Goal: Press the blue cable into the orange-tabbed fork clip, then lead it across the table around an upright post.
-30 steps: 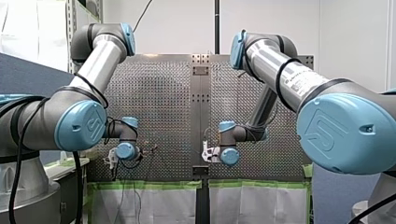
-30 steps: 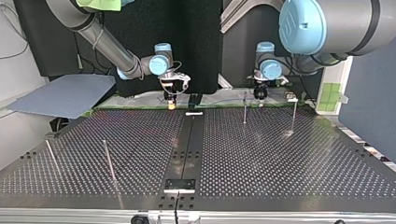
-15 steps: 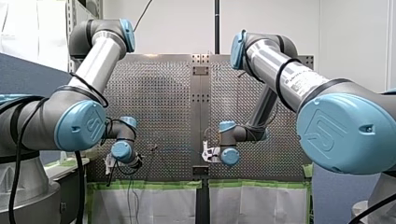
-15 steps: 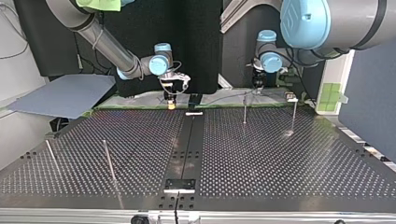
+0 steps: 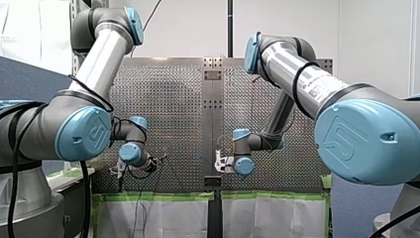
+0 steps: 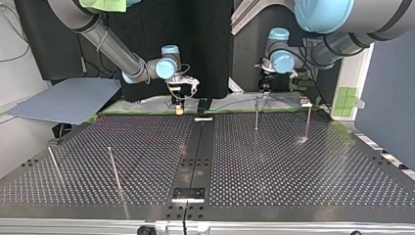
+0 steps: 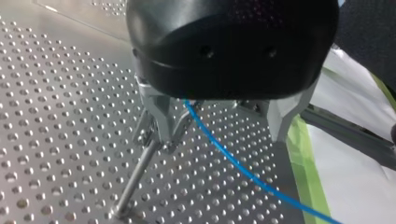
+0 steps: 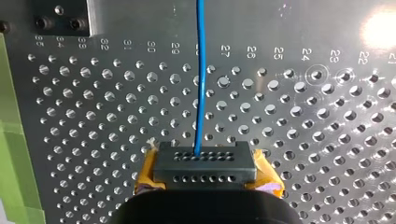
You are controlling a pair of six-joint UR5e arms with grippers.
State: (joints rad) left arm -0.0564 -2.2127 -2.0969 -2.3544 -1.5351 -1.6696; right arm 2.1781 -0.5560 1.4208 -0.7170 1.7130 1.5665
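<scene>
The blue cable (image 8: 201,84) runs straight ahead from my right gripper (image 8: 204,165), which is shut on it with its yellow pads (image 8: 144,179) at either side. In the top view this gripper (image 6: 179,108) hangs at the table's far edge near the middle. My left gripper (image 7: 217,140) stands open, its metal fingers (image 7: 159,121) wide apart. The cable (image 7: 233,163) passes loose between them, close to one finger. That finger is next to the top of a thin upright post (image 7: 137,172). In the top view my left gripper (image 6: 264,89) hovers just above this post (image 6: 256,115). I cannot make out the fork clip.
A second post (image 6: 308,120) stands further toward the top view's right, and two leaning posts (image 6: 113,166) (image 6: 54,164) rise at its near left. A small white part (image 6: 203,119) lies on the centre rail. Green tape (image 7: 303,163) lines the table's edge beside my left gripper.
My left gripper has risen and shifted toward the top view's left, ending over the post, with its wrist turned. My right arm has not moved.
</scene>
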